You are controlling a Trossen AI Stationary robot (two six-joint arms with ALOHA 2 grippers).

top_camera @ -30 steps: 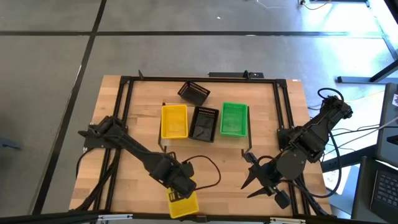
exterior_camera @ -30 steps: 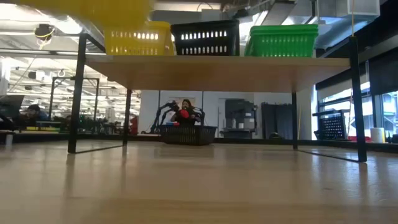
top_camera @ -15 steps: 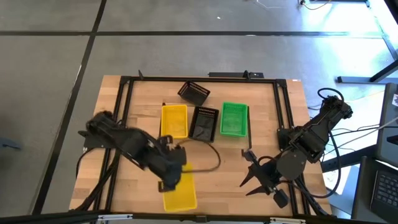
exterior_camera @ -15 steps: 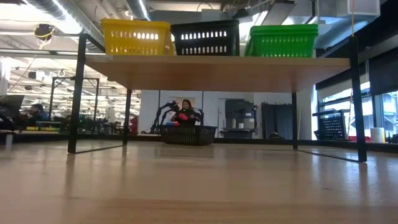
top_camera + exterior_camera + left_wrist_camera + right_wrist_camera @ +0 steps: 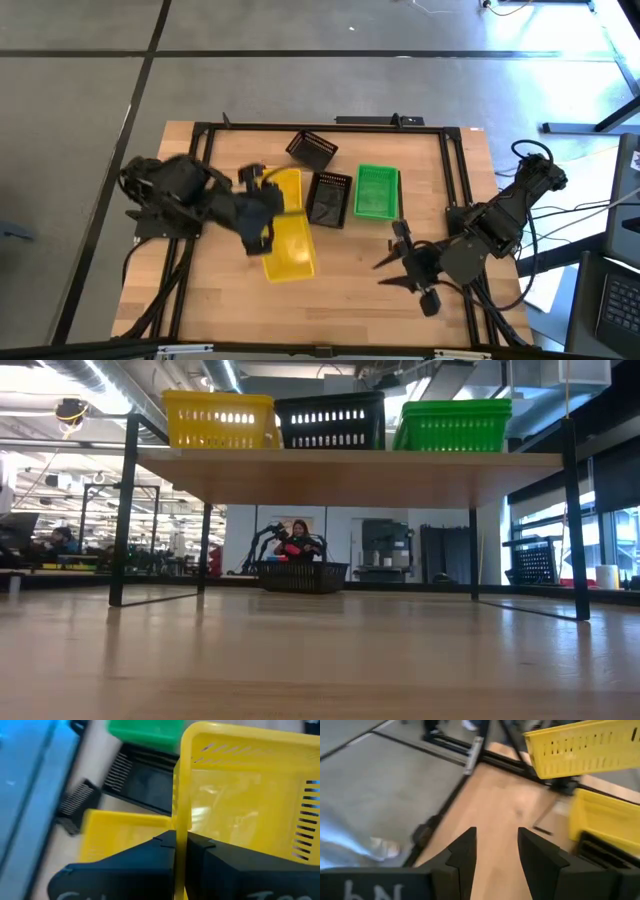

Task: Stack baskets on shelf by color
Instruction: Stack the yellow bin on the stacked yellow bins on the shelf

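**Second yellow basket in transit; one black basket outstanding**

The shelf (image 5: pixel 350 465) carries three baskets in a row: yellow basket (image 5: pixel 220 420), black basket (image 5: pixel 330 422), green basket (image 5: pixel 455 424). The left gripper (image 5: pixel 262 222) is clamped on the rim of a second yellow basket (image 5: pixel 288 248), carried just beside the shelved yellow one, not yet nested. The right gripper (image 5: pixel 400 268) is moving with jaws spread, empty, near the table's right front.

Outstanding, in my judgement: seat the carried basket, then stack the loose black basket (image 5: pixel 312 150) lying beyond the shelf.

Surface: light wooden tabletop (image 5: pixel 350 300) with black rails. Room: grey floor, workshop behind, one person seated far off.
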